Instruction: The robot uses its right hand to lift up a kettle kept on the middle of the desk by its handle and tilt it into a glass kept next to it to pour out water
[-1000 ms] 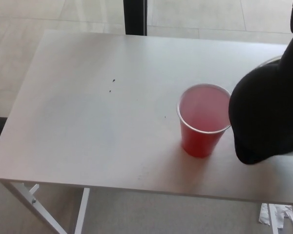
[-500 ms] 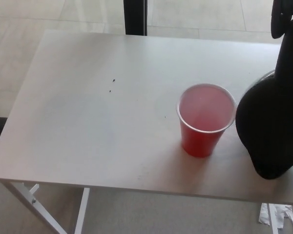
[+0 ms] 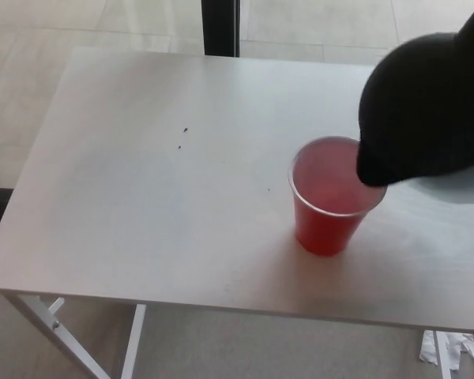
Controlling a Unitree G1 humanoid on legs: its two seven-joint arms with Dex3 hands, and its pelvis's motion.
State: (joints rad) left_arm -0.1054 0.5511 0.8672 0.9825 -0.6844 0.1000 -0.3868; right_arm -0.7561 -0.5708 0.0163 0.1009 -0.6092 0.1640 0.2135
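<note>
**Kettle tipped over the red cup's rim**

Nearest, the white desk (image 3: 142,237) has its front edge running along six o'clock, with a white frame leg below at seven. On the desk, at about three o'clock from the picture's centre, stands the red cup (image 3: 329,197), upright, its pale inside showing. Over the cup's three o'clock rim hangs the black kettle (image 3: 423,103), tilted, its lowest point reaching just inside the rim. A pale rounded part shows at the kettle's lower right edge. Neither hand can be made out, so nothing can be said of the fingers. Two small dark specks (image 3: 182,138) lie at ten o'clock, well apart from the cup.
</note>
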